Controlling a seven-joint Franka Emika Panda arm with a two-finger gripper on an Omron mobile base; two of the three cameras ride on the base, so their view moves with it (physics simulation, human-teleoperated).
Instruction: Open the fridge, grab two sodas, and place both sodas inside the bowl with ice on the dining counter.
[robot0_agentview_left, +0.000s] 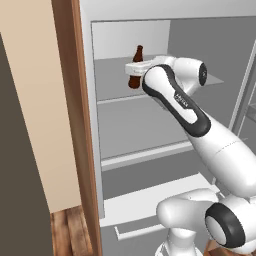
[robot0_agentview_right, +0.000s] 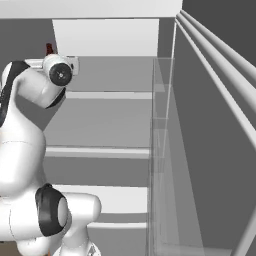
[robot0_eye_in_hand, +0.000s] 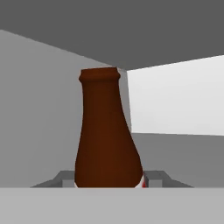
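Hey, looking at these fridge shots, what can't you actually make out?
- Bottle: base and red label cut off at the hand view's bottom edge.
- Bottle, left base view: middle hidden behind the gripper.
- Bottle, right base view: all but its top hidden by the arm.
- Fridge lower drawer: partly hidden by the arm.

Bottle (robot0_agentview_left: 136, 62) middle hidden behind the hand (robot0_agentview_left: 135, 70); bottle base cut off in the hand view.

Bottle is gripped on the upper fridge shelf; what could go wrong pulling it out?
The gripper is shut around the middle of the tall bottle, so it might tilt in the jaws as it lifts. Its top sits not far under the fridge ceiling, so lifting much could knock it. Swinging out, the elbow could clip the open door shelves.
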